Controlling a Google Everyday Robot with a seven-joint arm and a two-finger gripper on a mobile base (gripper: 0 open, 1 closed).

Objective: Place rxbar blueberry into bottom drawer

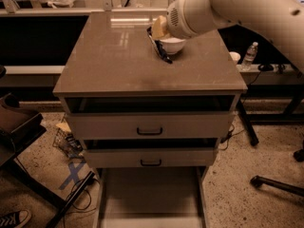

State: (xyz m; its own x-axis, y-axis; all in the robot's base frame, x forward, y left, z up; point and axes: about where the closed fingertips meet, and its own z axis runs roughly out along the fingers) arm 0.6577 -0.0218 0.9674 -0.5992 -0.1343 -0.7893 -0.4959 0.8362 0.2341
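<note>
Gripper [164, 55] is held well above the cabinet top [109, 65], its dark tip angled down toward the camera. Whether it is spread, pressed together or pinching something: cannot tell.

Risks, as judged from here:
- Left of gripper: an open stretch of top. If the bar is only loosely held, a swing outward could shed it there or over the edge to the floor.
- Below the gripper, on the cabinet's near face: the two upper drawers [149, 126] with black handles appear slightly pulled out. They lie on the way down. A descent too close to the front could clip them, or the bar could land in the wrong one.
- Lower again: the bottom drawer [152, 194] is pulled out, with low walls. A release from high up could let the bar skid or bounce out.
- Behind and below the gripper: the white bowl [175, 45], not touching it. A low sideways move could shove it.

The rxbar blueberry: no dark blue bar shows anywhere apart from the gripper. Whether the dark shape at the gripper's tip includes it, held in the grasp: cannot tell.
</note>
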